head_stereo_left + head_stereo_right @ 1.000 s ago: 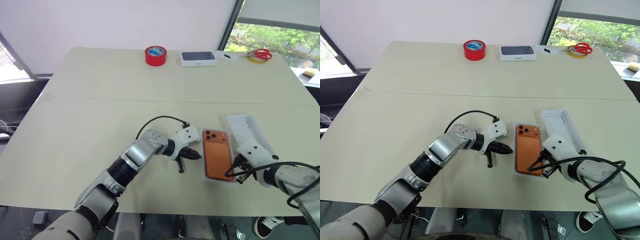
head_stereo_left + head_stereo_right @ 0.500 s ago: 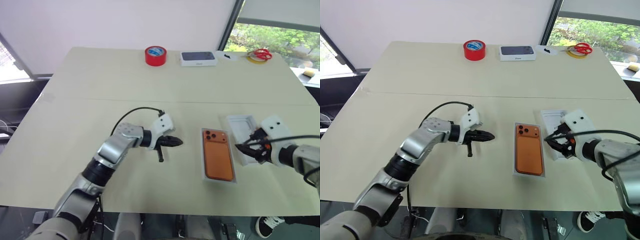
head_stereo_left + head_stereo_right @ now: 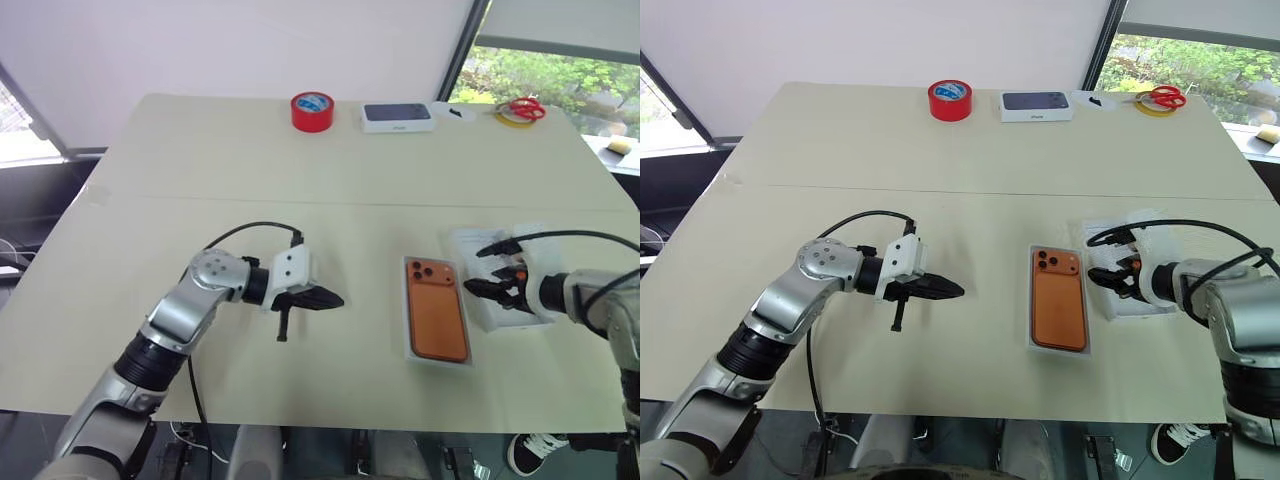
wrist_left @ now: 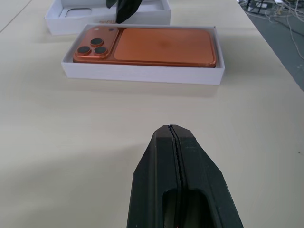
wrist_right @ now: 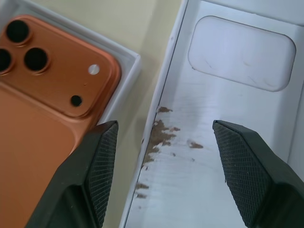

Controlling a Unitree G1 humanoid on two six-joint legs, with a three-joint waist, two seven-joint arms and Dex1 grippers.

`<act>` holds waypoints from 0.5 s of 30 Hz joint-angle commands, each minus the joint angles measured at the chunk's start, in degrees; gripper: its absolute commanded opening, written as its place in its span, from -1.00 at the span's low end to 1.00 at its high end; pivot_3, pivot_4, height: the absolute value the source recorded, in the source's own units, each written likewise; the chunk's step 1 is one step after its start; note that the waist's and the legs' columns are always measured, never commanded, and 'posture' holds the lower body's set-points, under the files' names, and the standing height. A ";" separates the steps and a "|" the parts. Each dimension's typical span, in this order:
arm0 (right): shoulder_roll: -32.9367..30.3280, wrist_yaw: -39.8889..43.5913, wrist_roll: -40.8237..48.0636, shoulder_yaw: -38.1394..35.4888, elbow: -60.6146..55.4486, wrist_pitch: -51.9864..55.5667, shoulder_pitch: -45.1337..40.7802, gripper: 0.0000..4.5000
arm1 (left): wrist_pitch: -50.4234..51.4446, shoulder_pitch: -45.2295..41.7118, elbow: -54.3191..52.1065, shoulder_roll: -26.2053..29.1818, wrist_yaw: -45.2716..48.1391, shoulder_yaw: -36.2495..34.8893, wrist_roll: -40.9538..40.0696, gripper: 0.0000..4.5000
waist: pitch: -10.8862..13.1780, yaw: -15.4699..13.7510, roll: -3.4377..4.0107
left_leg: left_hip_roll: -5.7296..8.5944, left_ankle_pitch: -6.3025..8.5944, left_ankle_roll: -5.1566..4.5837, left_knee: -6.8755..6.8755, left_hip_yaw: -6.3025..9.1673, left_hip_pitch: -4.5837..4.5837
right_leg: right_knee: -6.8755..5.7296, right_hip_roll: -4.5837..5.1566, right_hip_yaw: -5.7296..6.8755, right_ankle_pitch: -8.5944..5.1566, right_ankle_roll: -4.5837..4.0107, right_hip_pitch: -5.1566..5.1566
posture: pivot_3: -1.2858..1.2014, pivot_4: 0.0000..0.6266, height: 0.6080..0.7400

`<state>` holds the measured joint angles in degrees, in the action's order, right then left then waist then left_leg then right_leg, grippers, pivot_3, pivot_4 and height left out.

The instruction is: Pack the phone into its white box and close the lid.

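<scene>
Right end effector (image 5: 161, 166) moved over lid (image 5: 228, 118).

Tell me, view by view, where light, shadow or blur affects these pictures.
Left eye view: bright daylight at the window, soft shadow under the left hand on the table. Left wrist view: the shut fingertips loom slightly soft, the phone sharp with a faint sheen. Right wrist view: a pale sheen on the lid, both open fingers crisp.
</scene>
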<state>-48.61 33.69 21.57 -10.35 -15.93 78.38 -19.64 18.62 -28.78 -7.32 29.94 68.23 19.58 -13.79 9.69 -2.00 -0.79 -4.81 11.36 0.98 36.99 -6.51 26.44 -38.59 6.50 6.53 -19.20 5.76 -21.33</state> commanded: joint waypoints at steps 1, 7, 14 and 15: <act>-1.67 -0.62 -0.20 3.68 1.87 2.23 -3.61 0.48 | -0.82 0.07 -1.72 -0.65 -0.72 0.35 0.22 -1.00 | 0.00 0.04 0.00 | 0.00 0.00 0.00 0.01 -0.01 0.00 | -0.01 0.00 0.00 0.00 0.00 0.00 | 0.03 -0.52 0.85; -2.69 0.00 0.68 6.51 6.28 5.11 -8.65 0.25 | -0.89 0.25 -1.42 -1.46 -1.77 0.44 0.80 -1.00 | 0.00 0.11 0.00 | -0.01 0.00 0.00 0.01 -0.04 0.00 | -0.06 0.00 -0.02 0.00 0.00 -0.04 | 0.03 -0.52 0.85; -2.38 -0.35 1.05 5.65 7.21 7.39 -9.74 -0.99 | -1.18 1.28 -1.54 -1.37 -2.40 0.57 0.95 -1.00 | 0.00 0.10 0.00 | -0.01 0.00 0.00 0.01 -0.06 0.00 | -0.06 0.01 -0.03 0.00 0.00 -0.03 | 0.03 -0.52 0.85; -2.18 -0.47 1.34 4.32 7.19 8.29 -9.89 -0.99 | -1.24 1.33 -1.40 -1.41 -2.45 0.59 1.01 -1.00 | 0.00 0.05 0.00 | -0.01 0.00 0.00 0.01 -0.06 0.00 | -0.06 0.00 -0.03 0.00 0.00 -0.04 | 0.03 -0.52 0.85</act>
<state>-50.42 33.50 22.31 -3.45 -8.63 85.40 -28.29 18.42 -27.28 -7.31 28.56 65.93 20.26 -12.92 9.69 -1.95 -0.79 -4.82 11.36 0.98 37.00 -6.57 26.44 -38.65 6.51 6.51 -19.20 5.76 -21.37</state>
